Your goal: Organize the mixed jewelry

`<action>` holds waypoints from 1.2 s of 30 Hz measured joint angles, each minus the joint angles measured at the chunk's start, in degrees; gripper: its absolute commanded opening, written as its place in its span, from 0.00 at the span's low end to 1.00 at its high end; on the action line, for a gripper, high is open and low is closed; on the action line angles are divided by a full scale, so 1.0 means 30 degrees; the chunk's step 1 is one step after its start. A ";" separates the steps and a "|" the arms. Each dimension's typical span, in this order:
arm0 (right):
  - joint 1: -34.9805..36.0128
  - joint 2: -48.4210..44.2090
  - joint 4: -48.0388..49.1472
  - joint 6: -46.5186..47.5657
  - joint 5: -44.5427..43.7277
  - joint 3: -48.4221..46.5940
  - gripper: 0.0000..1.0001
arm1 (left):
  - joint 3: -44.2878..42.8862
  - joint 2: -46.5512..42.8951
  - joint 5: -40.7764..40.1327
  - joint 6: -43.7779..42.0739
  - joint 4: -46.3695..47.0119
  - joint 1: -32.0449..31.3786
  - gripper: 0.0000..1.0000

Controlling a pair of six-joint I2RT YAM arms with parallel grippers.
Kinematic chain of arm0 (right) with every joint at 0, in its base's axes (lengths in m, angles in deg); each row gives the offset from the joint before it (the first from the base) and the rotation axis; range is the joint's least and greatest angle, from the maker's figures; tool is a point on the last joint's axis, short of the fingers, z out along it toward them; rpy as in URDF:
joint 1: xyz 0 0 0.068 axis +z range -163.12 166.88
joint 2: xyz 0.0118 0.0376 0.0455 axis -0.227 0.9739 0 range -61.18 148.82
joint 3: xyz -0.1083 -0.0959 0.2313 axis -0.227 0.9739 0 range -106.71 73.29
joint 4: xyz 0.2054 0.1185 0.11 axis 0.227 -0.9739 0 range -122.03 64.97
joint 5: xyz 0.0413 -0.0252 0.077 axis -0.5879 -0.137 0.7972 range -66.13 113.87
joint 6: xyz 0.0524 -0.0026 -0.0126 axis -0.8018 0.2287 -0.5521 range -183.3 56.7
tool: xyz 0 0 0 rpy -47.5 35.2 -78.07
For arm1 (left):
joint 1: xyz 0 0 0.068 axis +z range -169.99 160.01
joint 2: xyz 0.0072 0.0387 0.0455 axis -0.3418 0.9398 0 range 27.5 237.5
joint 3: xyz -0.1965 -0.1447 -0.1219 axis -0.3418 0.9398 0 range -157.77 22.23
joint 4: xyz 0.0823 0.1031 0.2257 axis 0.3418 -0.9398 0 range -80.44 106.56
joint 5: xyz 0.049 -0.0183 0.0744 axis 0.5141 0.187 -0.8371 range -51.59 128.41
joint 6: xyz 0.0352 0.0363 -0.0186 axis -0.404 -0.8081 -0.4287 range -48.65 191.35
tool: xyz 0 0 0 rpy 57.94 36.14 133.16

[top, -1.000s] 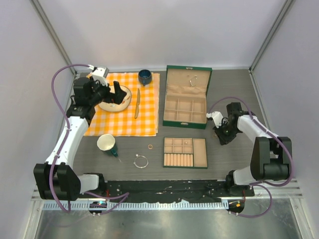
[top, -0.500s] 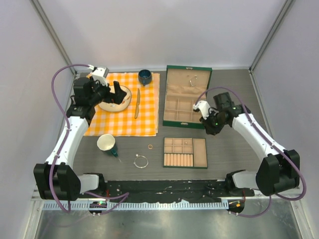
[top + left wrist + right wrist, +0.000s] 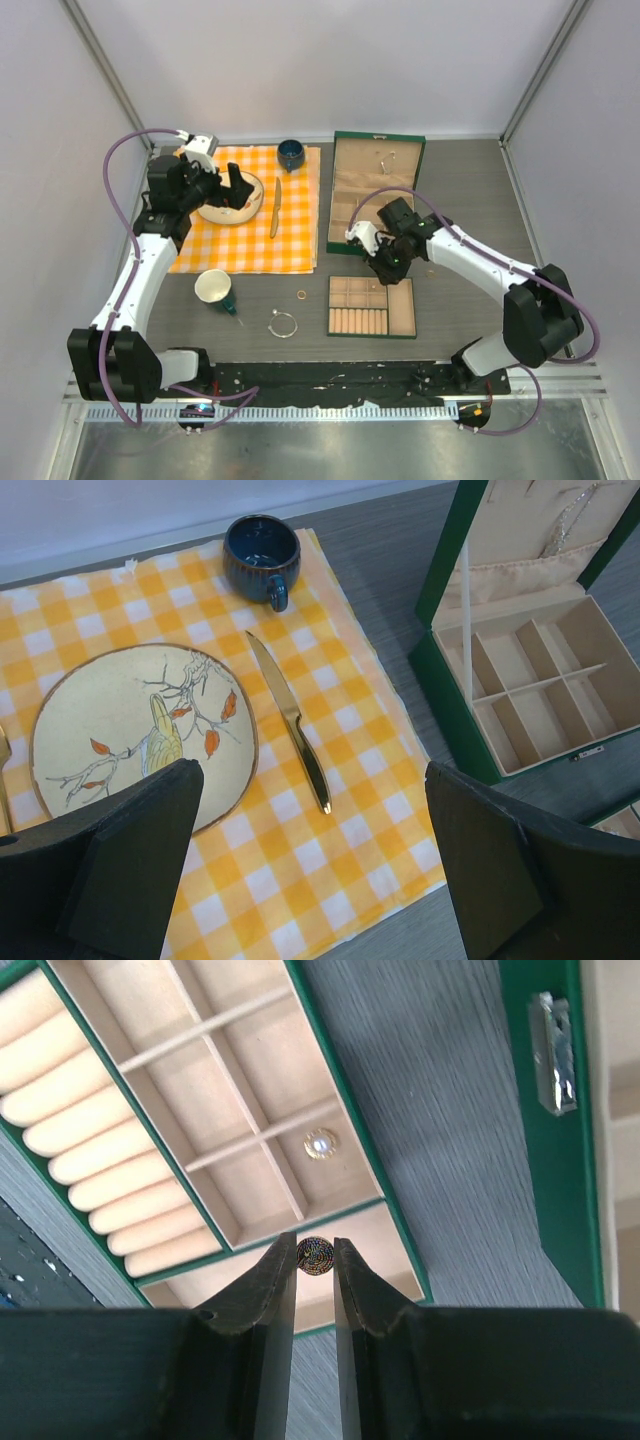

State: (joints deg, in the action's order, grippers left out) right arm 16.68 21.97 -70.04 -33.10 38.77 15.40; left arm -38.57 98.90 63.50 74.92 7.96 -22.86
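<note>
My right gripper (image 3: 385, 262) (image 3: 315, 1252) is shut on a small round multicoloured stud (image 3: 315, 1257), held above the right end of the green beige-lined tray (image 3: 400, 318) (image 3: 240, 1080). A pearl stud (image 3: 320, 1145) (image 3: 375, 287) lies in one tray compartment. A thin silver bangle (image 3: 283, 323) and a small gold ring (image 3: 301, 295) lie on the table left of the tray. My left gripper (image 3: 238, 188) (image 3: 315, 810) is open and empty over the yellow checked cloth (image 3: 330, 710).
The open green jewelry box (image 3: 372, 195) (image 3: 560, 1160) stands just behind the tray. On the cloth are a painted plate (image 3: 140, 730), a gold knife (image 3: 290, 720) and a dark blue cup (image 3: 262, 552). An upright teal cup, white inside (image 3: 214, 288), stands left of the ring.
My right arm has swung left from the table's right side to the gap between the box and the tray. The left arm has not moved.
</note>
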 measured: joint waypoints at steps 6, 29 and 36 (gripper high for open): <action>0.0984 0.0903 0.0831 -0.0291 -0.0175 0.0000 0.10 | 0.0000 0.0007 -0.0007 0.0000 0.0000 0.0000 1.00; 0.1668 0.2244 0.2346 -0.0641 -0.1515 0.0874 0.28 | 0.0066 0.0007 -0.0204 -0.0284 0.0000 0.0000 1.00; 0.1676 0.2295 0.2565 -0.0656 -0.1741 0.0874 0.33 | 0.0073 0.0007 -0.0211 -0.0291 0.0000 0.0000 1.00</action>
State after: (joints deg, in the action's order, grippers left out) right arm 21.71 28.86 -62.35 -35.07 33.55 18.02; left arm -38.35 98.92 62.86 74.05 7.96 -22.86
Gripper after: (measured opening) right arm 0.317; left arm 0.996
